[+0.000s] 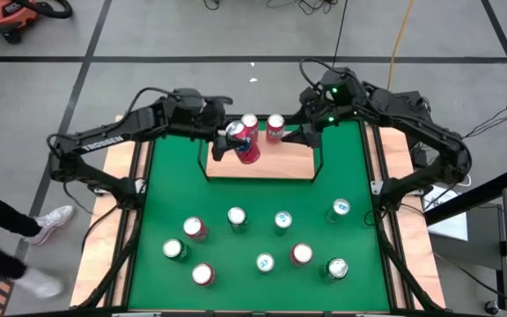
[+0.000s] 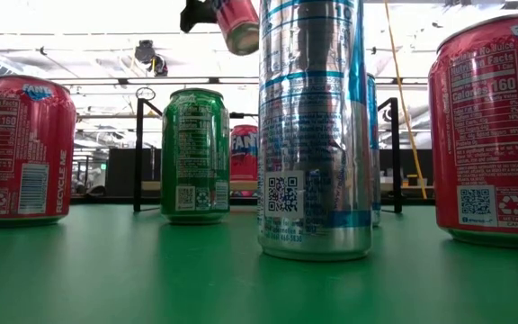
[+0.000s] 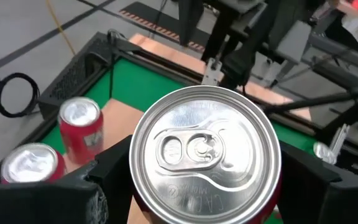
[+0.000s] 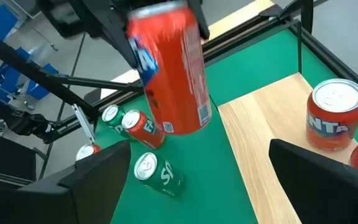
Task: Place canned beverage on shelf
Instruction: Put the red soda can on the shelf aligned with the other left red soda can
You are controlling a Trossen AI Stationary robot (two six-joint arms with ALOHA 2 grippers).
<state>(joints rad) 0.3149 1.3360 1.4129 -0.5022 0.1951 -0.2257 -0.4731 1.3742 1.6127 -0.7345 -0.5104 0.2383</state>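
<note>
Above the shelf — left fingers clamp a red can.

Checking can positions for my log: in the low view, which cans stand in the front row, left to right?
Red can → green can → tall silver-blue can → red can at the right edge.

The table, wooden at its edges under a green mat, stands on a grey floor crossed by dark lines. Beyond the table's far left corner sits an orange vacuum; a yellow cable runs across the floor beyond its far right. Bright ceiling lights glow overhead.
</note>
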